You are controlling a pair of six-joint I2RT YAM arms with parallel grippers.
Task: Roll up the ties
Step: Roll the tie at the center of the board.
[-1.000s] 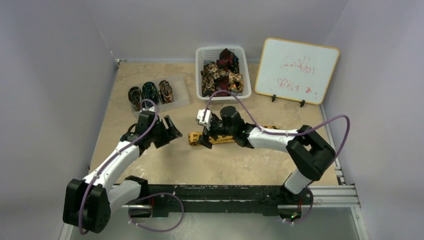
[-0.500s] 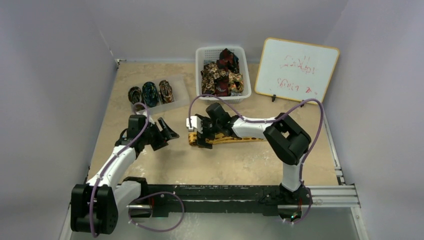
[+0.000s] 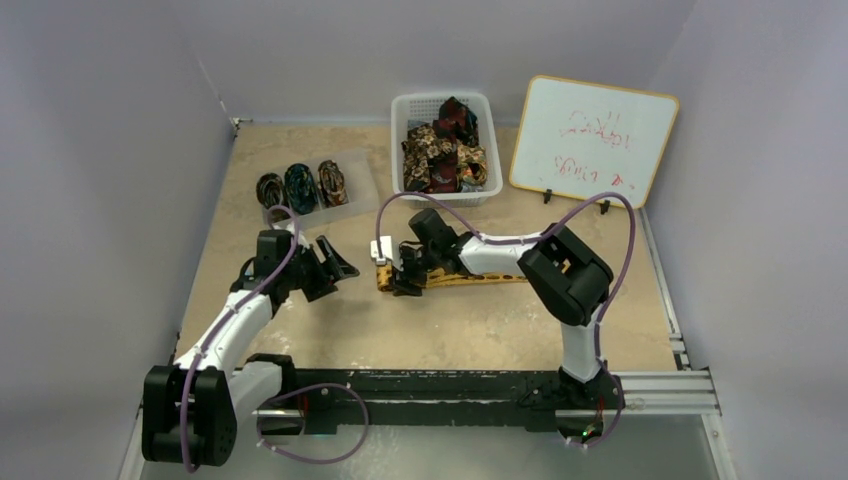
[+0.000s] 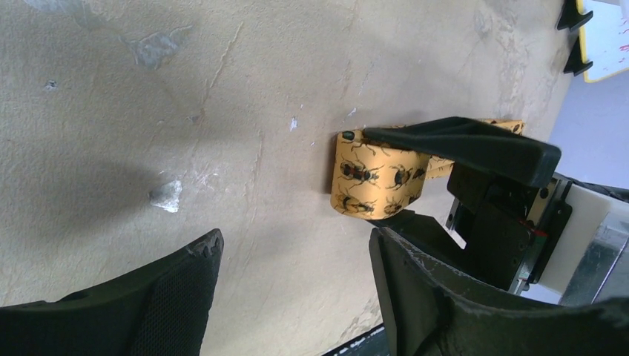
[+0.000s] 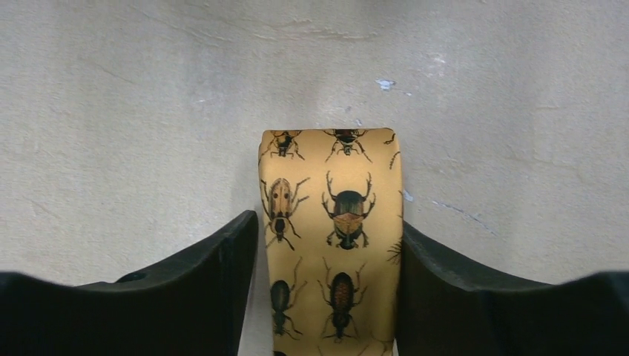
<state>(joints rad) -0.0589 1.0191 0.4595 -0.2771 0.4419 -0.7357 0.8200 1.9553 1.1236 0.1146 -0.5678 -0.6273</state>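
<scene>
A golden-yellow tie (image 3: 470, 277) printed with beetles lies flat on the table, its left end folded over into a small loop (image 4: 374, 185). My right gripper (image 3: 398, 272) sits over that looped end. In the right wrist view the tie (image 5: 334, 170) runs between the jaws of the right gripper (image 5: 326, 224): the right finger touches its edge and a thin strip of table shows beside the left finger. My left gripper (image 3: 335, 265) hovers just left of the loop, open and empty. Its jaws (image 4: 295, 241) stand wide apart above bare table.
A white basket (image 3: 400, 105) heaped with loose ties stands at the back. A clear tray (image 3: 362, 190) at the back left holds three rolled ties. A whiteboard (image 3: 592, 140) leans at the back right. A black rail (image 3: 450, 385) runs along the near edge.
My right arm has come down to the tie's folded end, and its jaws have narrowed around it. The left arm drew back slightly, then stayed still.
</scene>
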